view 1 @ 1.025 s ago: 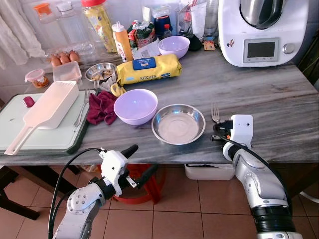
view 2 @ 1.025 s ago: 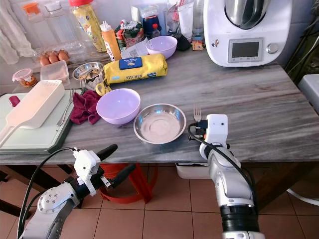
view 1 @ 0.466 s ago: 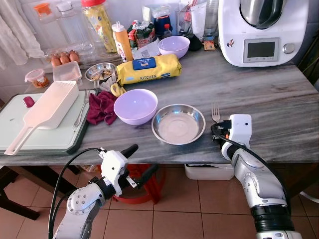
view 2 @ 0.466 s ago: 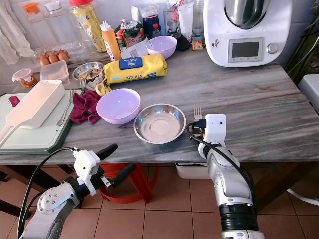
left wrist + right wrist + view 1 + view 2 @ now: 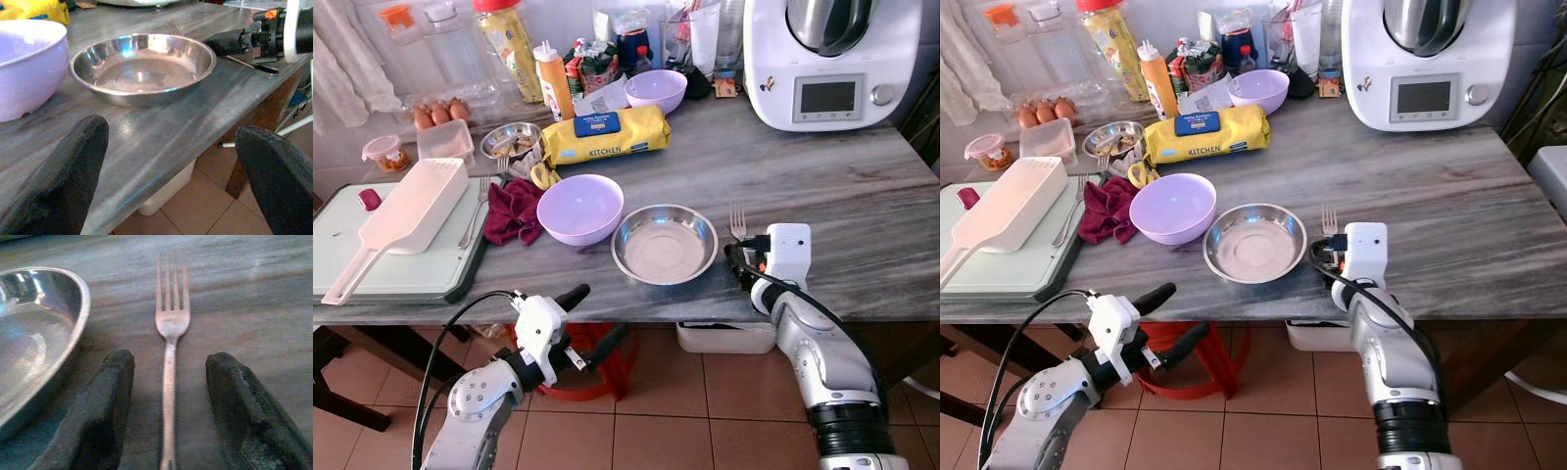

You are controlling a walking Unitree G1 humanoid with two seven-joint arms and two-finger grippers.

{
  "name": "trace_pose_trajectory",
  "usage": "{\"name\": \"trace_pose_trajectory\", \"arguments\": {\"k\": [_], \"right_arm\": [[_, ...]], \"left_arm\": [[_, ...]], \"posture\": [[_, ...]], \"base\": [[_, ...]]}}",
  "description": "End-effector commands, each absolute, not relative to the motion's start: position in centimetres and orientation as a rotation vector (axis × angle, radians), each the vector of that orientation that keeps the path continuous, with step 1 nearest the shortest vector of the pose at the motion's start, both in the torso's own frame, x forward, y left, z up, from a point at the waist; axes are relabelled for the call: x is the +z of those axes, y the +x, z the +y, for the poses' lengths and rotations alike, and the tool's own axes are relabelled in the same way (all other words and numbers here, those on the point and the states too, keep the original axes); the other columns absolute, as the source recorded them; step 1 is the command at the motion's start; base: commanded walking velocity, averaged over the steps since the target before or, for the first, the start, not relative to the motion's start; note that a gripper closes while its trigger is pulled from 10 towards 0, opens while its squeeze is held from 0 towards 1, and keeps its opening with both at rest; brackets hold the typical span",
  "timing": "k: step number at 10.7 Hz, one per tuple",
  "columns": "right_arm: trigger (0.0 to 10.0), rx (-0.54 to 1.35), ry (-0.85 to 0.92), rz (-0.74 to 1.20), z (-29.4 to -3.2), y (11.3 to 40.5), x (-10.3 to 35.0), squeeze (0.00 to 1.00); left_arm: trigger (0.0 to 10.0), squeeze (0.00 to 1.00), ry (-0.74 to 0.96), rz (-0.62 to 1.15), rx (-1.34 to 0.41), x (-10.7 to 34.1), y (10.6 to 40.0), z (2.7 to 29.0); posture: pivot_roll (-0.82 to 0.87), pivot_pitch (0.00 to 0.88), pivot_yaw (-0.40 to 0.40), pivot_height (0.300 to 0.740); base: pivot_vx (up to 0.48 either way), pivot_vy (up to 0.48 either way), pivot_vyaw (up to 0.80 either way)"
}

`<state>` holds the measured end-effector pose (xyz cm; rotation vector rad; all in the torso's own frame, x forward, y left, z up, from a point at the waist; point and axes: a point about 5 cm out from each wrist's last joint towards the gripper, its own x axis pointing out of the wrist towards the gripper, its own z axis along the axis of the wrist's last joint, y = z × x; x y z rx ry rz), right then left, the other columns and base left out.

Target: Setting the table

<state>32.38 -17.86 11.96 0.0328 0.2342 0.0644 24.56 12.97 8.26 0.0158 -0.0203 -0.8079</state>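
Fork (image 5: 170, 328) flat on the grey table (image 5: 862, 186), just right of the steel bowl (image 5: 665, 244), tines pointing away toward the white kitchen machine (image 5: 829, 59). Lies lengthwise between the spread fingers of the right gripper (image 5: 168, 396), handle running back under the wrist. Looks released or about to be pinched; cannot say which. Left gripper (image 5: 589, 318) open, idle just in front of the table edge. Purple bowl (image 5: 579, 208) well clear.

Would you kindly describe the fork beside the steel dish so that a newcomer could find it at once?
Start at the white kitchen machine on the grey table, then come toward the near edge. Right of the steel dish lies the fork, flat between the right end effector's open fingers, unlike the other fork near the cutting board.
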Motion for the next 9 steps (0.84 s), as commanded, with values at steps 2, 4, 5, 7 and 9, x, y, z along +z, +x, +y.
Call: {"name": "trace_pose_trajectory", "arguments": {"k": [2,4,5,7,9], "right_arm": [[10.0,0.005,0.052,0.127,-18.7,32.1,13.5,1.00],[10.0,-0.031,0.089,-0.017,-19.4,32.0,15.6,1.00],[10.0,-0.039,0.100,-0.094,-19.4,31.9,17.0,1.00],[10.0,-0.074,0.023,-0.214,-19.2,31.1,18.9,1.00],[10.0,-0.120,-0.032,-0.233,-19.1,30.1,18.4,1.00]], "left_arm": [[10.0,0.00,0.018,-0.035,-0.796,8.9,24.4,12.9],[10.0,0.00,0.015,-0.055,-0.794,9.6,24.9,12.4],[10.0,0.00,0.017,-0.069,-0.787,10.0,25.1,12.2],[10.0,0.00,0.012,-0.100,-0.766,11.0,25.8,12.0],[10.0,0.00,-0.002,-0.127,-0.708,11.8,26.4,12.2]], "posture": [[-0.14,0.074,0.132,0.740],[-0.14,0.061,0.130,0.740],[-0.14,0.055,0.129,0.740],[-0.14,0.048,0.123,0.740],[-0.13,0.048,0.110,0.740]], "base": [[0.000,0.000,0.00],[0.000,0.000,0.00],[0.000,0.000,0.00],[0.000,0.000,0.00],[0.000,0.000,0.00]]}}
